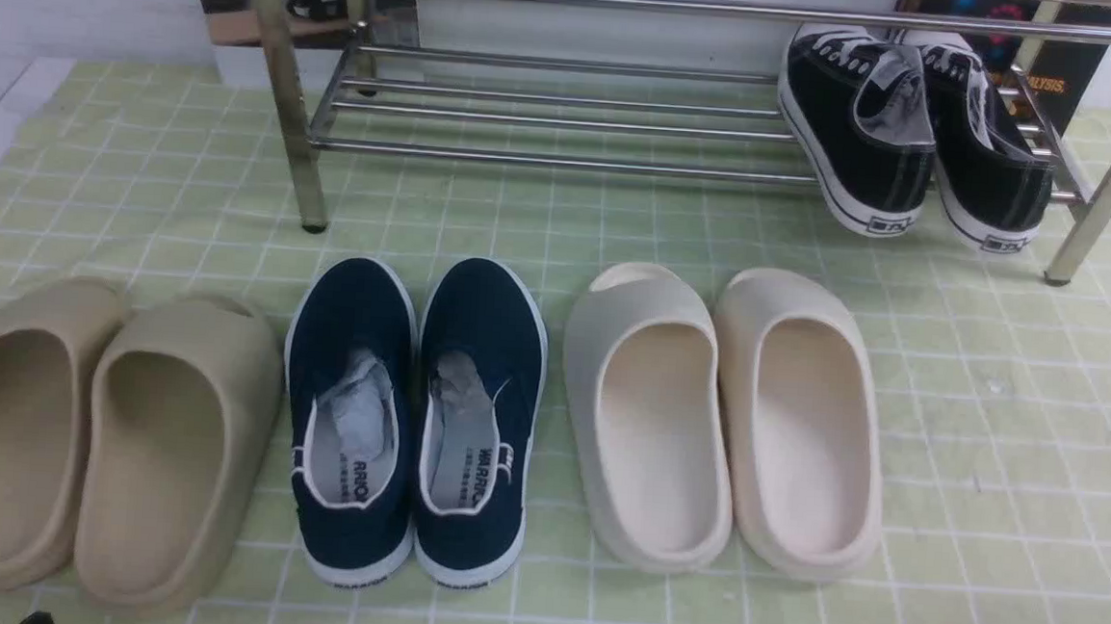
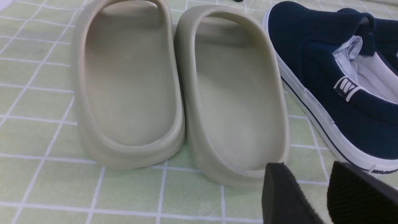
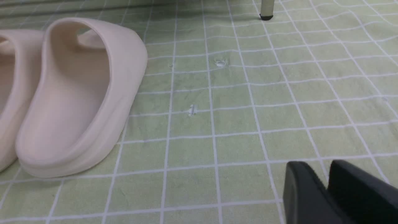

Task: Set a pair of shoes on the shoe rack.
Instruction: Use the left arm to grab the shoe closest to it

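Left gripper: my left gripper (image 2: 309, 168) is released. Its two black fingers stand apart, green cloth shows between them, and nothing is held.
Left gripper's place: low over the cloth, by the heel end of one tan slide, with the white-soled heel of a navy shoe near.
Right gripper: my right gripper (image 3: 317, 166) shows two black fingers with a little cloth between their tips. I cannot tell whether they meet, and I see nothing in them.
Right gripper's place: low over bare cloth, apart from the cream slide beside it.
Navy slip-on shoes (image 1: 481, 346): the pair stands on the cloth in front of the rack, side by side and touching, toes toward the rack, heels toward me, crumpled paper in each.
Shoe rack (image 1: 565, 160): chrome bars and legs at the far edge of the cloth. Most of its lower shelf is bare.
Black lace-up sneakers (image 1: 865, 148): on the right end of the rack's lower shelf, heels overhanging the front bar.
Tan slides (image 1: 171, 452): left of the navy pair, side by side.
Cream slides (image 1: 645, 424): right of the navy pair, side by side.
Green checked cloth (image 1: 989, 474): under everything.
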Robot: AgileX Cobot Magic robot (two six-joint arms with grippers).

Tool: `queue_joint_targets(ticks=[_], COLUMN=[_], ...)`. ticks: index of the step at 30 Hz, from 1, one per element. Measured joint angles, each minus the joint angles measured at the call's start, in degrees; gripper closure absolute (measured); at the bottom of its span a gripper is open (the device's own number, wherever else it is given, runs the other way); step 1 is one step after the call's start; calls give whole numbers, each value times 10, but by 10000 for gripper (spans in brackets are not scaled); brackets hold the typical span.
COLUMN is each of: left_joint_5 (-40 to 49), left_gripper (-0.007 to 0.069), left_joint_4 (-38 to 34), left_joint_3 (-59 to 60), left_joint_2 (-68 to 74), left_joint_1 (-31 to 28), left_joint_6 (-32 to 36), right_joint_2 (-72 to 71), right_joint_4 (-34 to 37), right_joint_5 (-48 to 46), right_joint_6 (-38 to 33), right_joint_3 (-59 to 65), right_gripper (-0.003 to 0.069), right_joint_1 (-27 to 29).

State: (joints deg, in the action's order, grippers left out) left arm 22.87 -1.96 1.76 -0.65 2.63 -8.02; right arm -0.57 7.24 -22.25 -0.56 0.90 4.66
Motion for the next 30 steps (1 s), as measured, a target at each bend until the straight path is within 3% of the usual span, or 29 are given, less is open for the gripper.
queue_joint_targets(ticks=[30], left_joint_5=[-1], left_gripper=[386], left_joint_4=[0], left_joint_3=[0], left_joint_2=[0], left_joint_1=[0], left_joint_6=[0], right_joint_2=[0], right_joint_4=[0], right_joint_5=[0], right_joint_6=[0], right_joint_3=[0], right_gripper=[443], right_joint_1=[0])
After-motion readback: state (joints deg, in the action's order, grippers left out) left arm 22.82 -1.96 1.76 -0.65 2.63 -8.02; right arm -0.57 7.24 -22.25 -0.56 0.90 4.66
